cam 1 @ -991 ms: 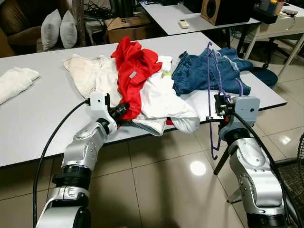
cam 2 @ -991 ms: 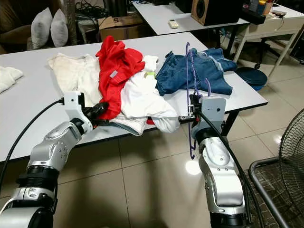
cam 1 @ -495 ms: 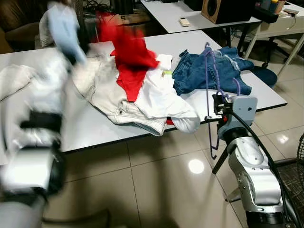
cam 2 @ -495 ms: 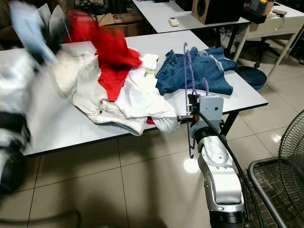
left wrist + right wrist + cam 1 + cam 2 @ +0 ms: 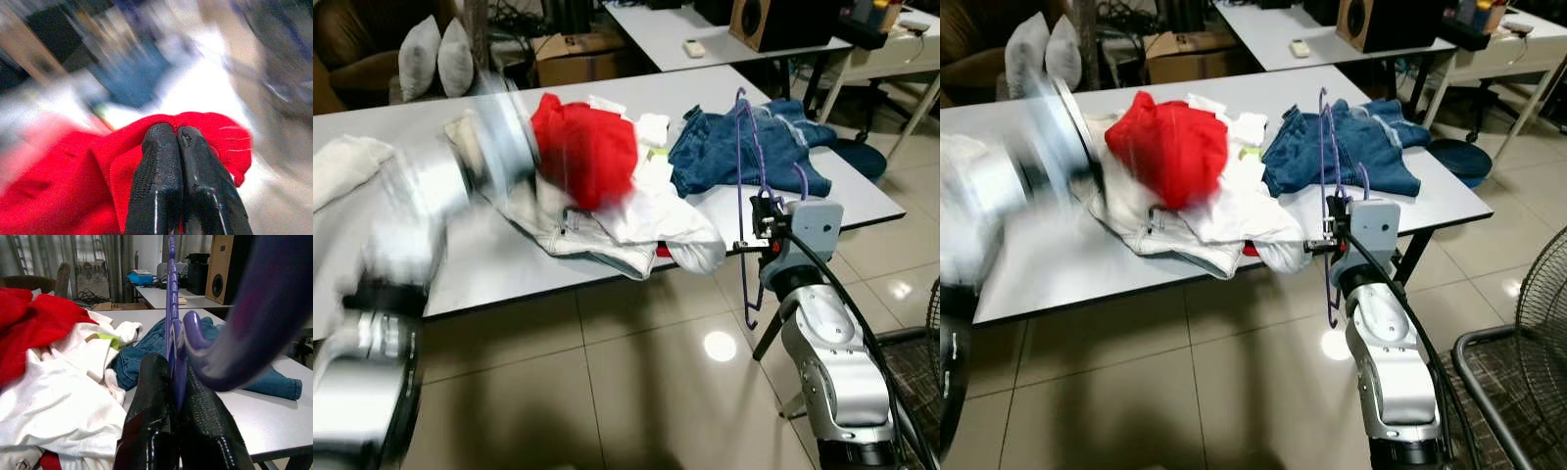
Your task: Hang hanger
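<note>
The right hand is closed tight on a purple hanger, pinching its thin frame between the two black fingers. The hanger stands upright at the near right edge of the white bench, its hook rising above the hand and its lower part dropping below the bench edge toward the tiled floor. The right arm reaches up from below, and the hand sits just beside the bench edge, in front of a pair of blue jeans spread on the bench top.

The left hand is closed on a red garment, with the cloth bunched around its fingertips. The left arm is heavily blurred over the left part of the bench, and the red garment is lifted in a bundle above the heap of clothes.

Under and beside the red garment lies a white shirt, part of it hanging over the near edge. A cream garment lies to its left, and another pale one sits at the far left of the bench. Two grey cushions rest on a brown sofa behind
</note>
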{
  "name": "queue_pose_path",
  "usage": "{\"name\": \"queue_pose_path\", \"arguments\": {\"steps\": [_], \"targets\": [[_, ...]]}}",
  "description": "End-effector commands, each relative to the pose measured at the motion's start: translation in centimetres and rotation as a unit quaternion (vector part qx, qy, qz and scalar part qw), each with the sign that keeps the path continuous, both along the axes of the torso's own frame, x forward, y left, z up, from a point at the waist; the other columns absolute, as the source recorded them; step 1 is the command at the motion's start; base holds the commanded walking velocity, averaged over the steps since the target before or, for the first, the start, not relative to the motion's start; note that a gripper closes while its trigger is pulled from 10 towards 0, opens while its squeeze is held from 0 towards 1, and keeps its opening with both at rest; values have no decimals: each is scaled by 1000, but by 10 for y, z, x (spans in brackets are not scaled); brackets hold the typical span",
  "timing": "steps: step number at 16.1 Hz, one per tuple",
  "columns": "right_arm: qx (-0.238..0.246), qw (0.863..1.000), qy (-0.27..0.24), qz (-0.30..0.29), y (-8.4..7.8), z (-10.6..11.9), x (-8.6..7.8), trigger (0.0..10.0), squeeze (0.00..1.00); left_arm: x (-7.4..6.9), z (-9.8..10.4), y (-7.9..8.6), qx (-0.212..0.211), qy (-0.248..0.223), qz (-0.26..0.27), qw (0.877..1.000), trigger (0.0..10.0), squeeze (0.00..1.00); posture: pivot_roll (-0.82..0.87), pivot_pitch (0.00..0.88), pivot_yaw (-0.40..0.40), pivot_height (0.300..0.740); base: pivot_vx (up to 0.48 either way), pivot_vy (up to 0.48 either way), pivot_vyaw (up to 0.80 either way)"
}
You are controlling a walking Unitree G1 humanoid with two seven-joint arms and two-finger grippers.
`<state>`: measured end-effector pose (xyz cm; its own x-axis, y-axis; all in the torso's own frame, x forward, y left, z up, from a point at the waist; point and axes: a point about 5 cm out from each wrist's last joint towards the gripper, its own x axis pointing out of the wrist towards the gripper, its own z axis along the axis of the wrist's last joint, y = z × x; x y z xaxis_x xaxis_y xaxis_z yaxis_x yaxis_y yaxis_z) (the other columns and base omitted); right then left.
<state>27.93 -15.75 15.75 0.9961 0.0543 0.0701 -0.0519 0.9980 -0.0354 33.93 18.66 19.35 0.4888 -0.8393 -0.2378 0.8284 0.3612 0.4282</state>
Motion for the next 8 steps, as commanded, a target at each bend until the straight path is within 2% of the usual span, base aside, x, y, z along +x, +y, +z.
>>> {"name": "queue_pose_path", "arguments": {"steps": [1, 2, 3, 4, 5, 8], "targets": [[-5, 1000, -4, -2, -1, 1, -1, 10000, 0, -8, -15, 9, 74, 39, -6, 996, 0, 0, -187, 0, 55, 740, 0, 0, 0], [-5, 1000, -2, -1, -1, 0, -1, 10000, 0, -14, -27, 11, 95, 55, -3, 994, 0, 0, -185, 0, 54, 740, 0, 0, 0], [-5, 1000, 1, 2, 0, -1, -1, 10000, 0, -18, -41, 13, 88, 69, 19, 993, 10000, 0, -180, 0, 50, 740, 0, 0, 0], [-4, 1000, 2, 4, 0, -1, -1, 10000, 0, -18, -38, 17, 57, 61, 51, 995, 10000, 1000, -160, 0, 37, 740, 0, 0, 0], [-4, 1000, 3, 5, 0, -1, 0, 10000, 0, -18, -36, 18, 46, 57, 58, 996, 10000, 1000, -160, 0, 37, 740, 0, 0, 0], [1, 1000, 8, 7, 4, -5, -1, 10000, 0, -37, -28, 27, -16, 109, 38, 993, 10000, 1000, -149, 0, 47, 740, 0, 0, 0]]}}
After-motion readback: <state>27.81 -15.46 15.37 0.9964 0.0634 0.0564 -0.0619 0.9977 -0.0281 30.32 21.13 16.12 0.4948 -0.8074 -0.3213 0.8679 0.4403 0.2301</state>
